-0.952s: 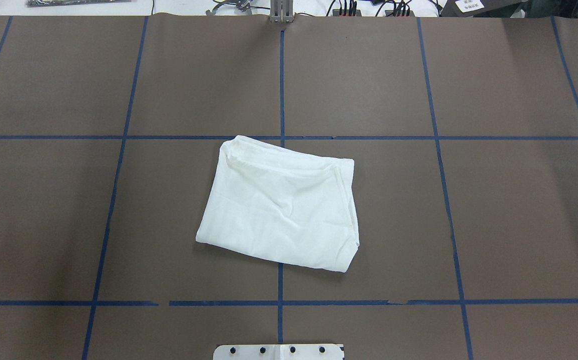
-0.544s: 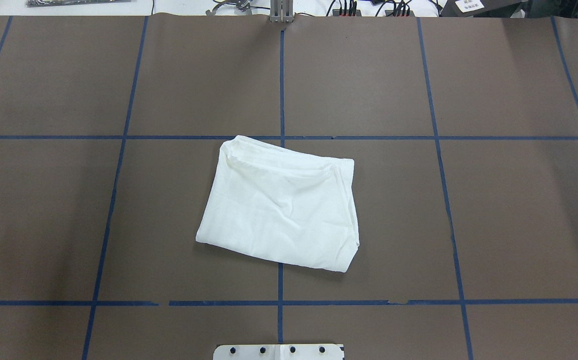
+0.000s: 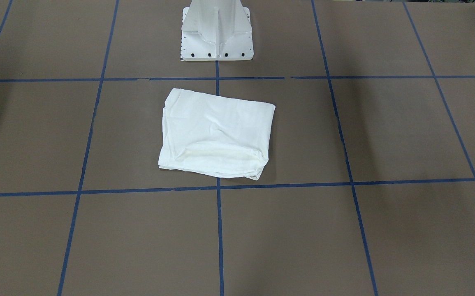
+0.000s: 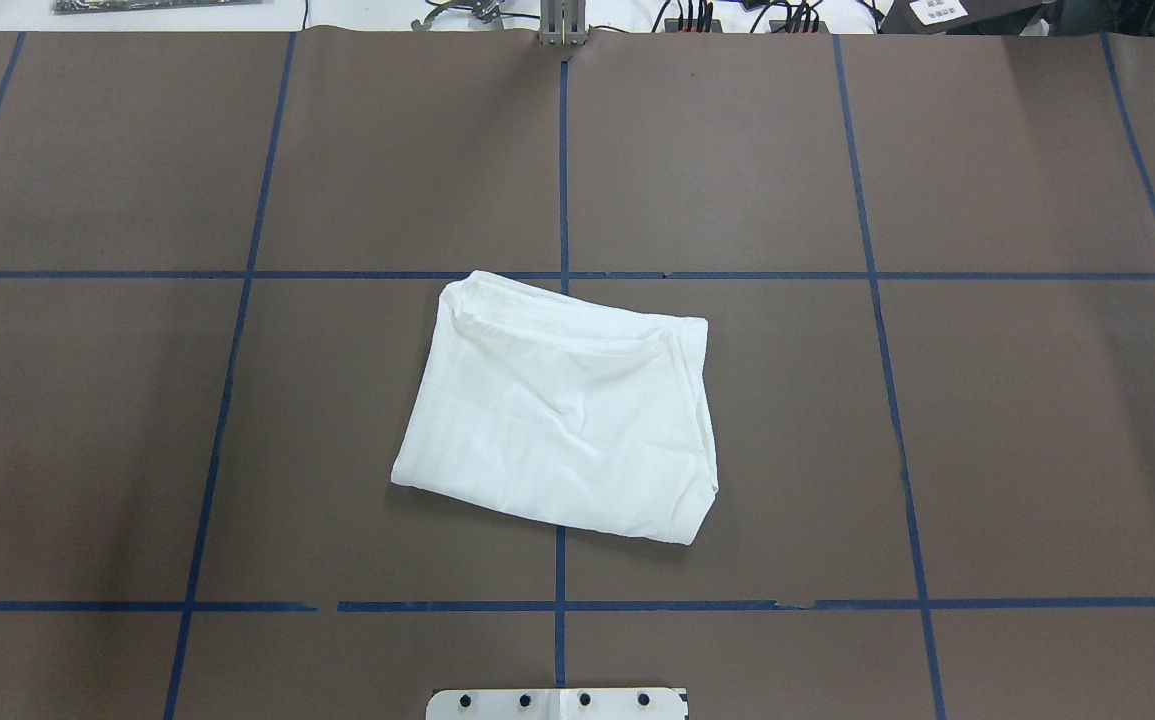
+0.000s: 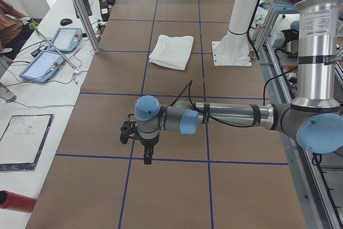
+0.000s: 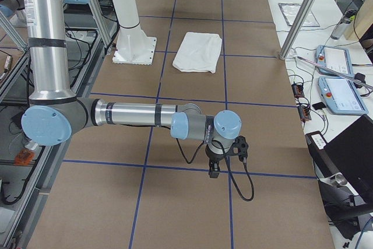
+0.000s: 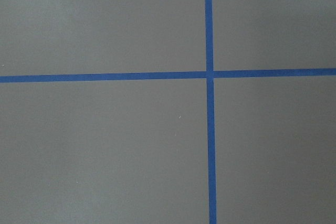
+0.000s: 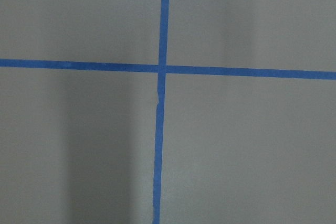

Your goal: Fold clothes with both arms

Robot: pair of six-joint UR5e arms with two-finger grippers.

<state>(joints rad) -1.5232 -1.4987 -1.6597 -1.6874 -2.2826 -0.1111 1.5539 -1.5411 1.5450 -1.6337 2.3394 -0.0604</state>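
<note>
Table (image 4: 137, 450), brown cover, gridded with blue tape. Our landmark is the white pedestal base (image 4: 557, 703) at the robot's edge.

- The T-shirt (image 4: 562, 410) lies straight out in front of the base, near it. It is folded into a rough rectangle and sits flat on the cover, slightly skewed to the grid.
- It straddles the tape line running out from the base's middle. One crosswise tape line passes between base and shirt.
- The edge farthest from the base carries a thick rolled fold. We cannot tell whether its far corner touches the next crosswise line or stops just short.
- Nothing touches the shirt.

Left arm (image 5: 230, 115): it reaches out level over the table, well off to the base's left side.
- The left gripper (image 5: 148, 158) points down over a crosswise tape line, well apart from the shirt.
- Its wrist view takes in only brown cover and a tape crossing (image 7: 209, 74).
- It shows in the side view only, so we cannot tell how its jaws stand.

Right arm (image 6: 134, 114): mirror posture, stretched level, well off to the base's right side.
- The right gripper (image 6: 213, 170) hangs downward near a crosswise tape line, also well apart from the shirt.
- Its wrist view shows another tape crossing (image 8: 161, 68).
- Here too we cannot tell how the jaws stand.
</note>
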